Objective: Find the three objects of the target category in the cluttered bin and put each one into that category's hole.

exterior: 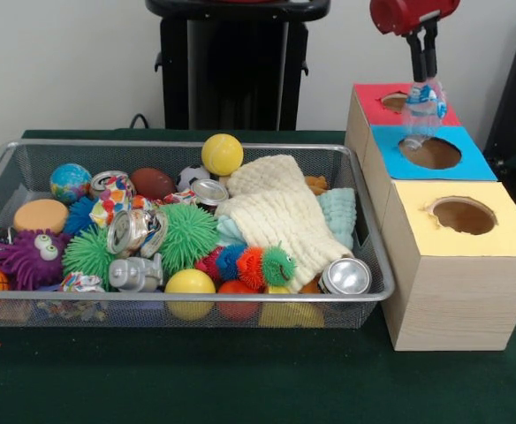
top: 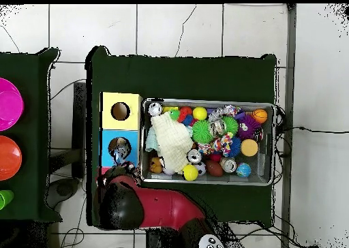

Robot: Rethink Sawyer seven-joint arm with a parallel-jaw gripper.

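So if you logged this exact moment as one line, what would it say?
end effector: shut on plastic bottle | position: above blue box hole | bottle: not yet in hole | wire bin: balls, cans, cloths remain

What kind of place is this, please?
Probably a robotics lab's sorting test station: a wire bin full of toys and cans, wooden boxes with coloured tops and holes, and a gripper holding a plastic bottle.

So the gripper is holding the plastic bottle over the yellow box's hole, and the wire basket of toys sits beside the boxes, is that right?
Not quite. In the front view the gripper holds the plastic bottle over the blue box, not the yellow box. The wire basket of toys does sit beside the boxes.
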